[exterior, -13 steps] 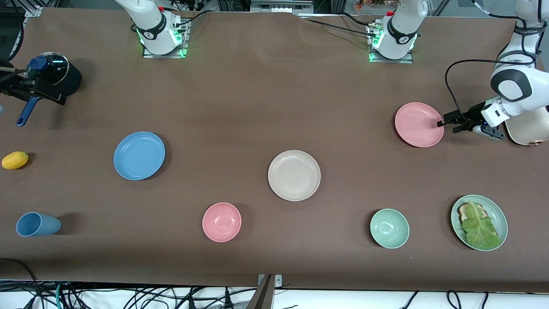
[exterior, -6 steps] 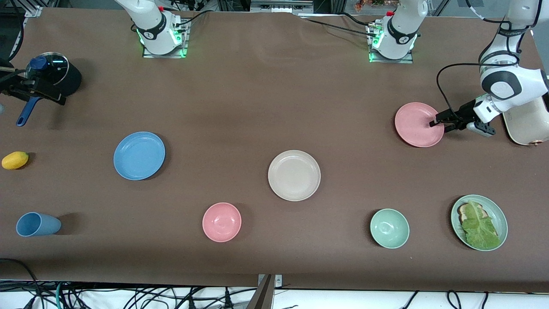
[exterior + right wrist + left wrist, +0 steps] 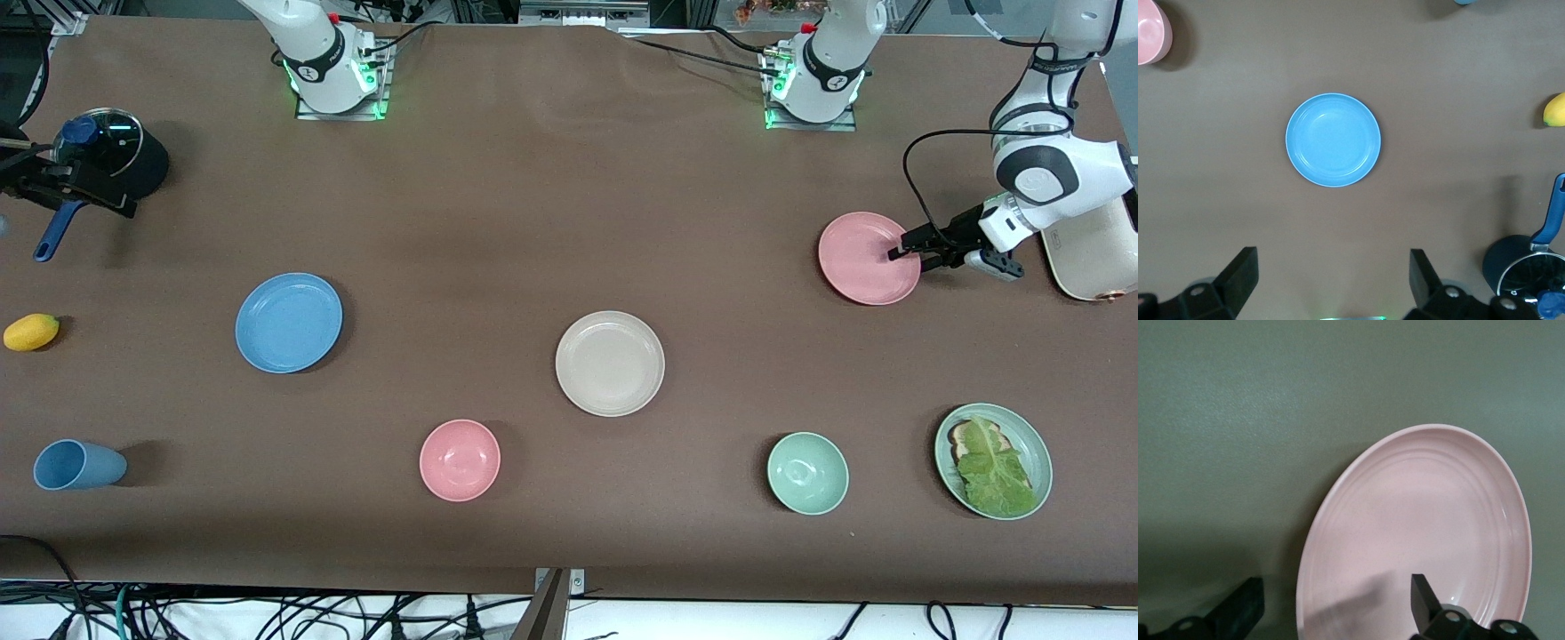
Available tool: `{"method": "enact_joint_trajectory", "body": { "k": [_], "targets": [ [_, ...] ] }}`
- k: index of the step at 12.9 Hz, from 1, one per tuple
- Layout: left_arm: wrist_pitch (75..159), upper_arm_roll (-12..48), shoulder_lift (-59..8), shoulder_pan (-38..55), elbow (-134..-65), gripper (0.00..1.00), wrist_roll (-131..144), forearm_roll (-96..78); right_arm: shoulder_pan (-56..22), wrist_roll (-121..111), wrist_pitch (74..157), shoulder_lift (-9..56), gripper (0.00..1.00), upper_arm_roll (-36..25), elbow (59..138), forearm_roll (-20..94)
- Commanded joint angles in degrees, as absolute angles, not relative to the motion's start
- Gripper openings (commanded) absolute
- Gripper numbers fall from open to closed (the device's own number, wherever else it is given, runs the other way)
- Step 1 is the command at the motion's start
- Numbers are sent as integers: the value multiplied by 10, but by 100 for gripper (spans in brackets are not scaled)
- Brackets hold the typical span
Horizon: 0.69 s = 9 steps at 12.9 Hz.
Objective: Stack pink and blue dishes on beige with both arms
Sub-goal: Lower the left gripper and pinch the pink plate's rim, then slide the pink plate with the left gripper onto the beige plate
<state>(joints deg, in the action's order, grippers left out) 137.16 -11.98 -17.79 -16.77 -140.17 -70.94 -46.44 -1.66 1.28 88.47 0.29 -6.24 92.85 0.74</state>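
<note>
The pink plate [image 3: 862, 258] lies toward the left arm's end of the table. My left gripper [image 3: 900, 248] is open and low at its rim. In the left wrist view one finger is over the pink plate [image 3: 1425, 513] and the other over bare cloth, so the left gripper [image 3: 1336, 587] straddles the rim. The blue plate [image 3: 289, 322] lies toward the right arm's end and the beige plate [image 3: 610, 363] near the middle. High up, at the left edge of the front view, my right gripper [image 3: 1331, 267] hangs open and holds nothing, looking down on the blue plate [image 3: 1333, 140].
A pink bowl [image 3: 460, 460], green bowl [image 3: 807, 473] and green plate with lettuce [image 3: 993, 460] sit nearer the front camera. A blue cup [image 3: 78, 464], yellow fruit [image 3: 31, 332] and lidded pot [image 3: 111, 160] are at the right arm's end. A cream appliance [image 3: 1089, 262] stands beside the left arm.
My left gripper has moved slightly lower and further in at the pink plate's rim. The plates have not moved, and the right arm shows no change.
</note>
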Motion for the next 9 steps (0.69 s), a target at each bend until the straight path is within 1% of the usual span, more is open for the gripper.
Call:
{"method": "enact_joint_trajectory", "body": {
  "k": [1,3,9],
  "targets": [
    [1379,-121,-168,-165,-1421,40,-731,-486,-16,13,879,1,100,-63,923,4],
    [1376,-124,-167,-165,-1419,0,-732,-485,-16,13,879,1,100,-63,923,4],
    [1372,-124,-157,-165,-1418,0,-737,-477,-16,13,878,1,100,-64,923,4]
  ]
}}
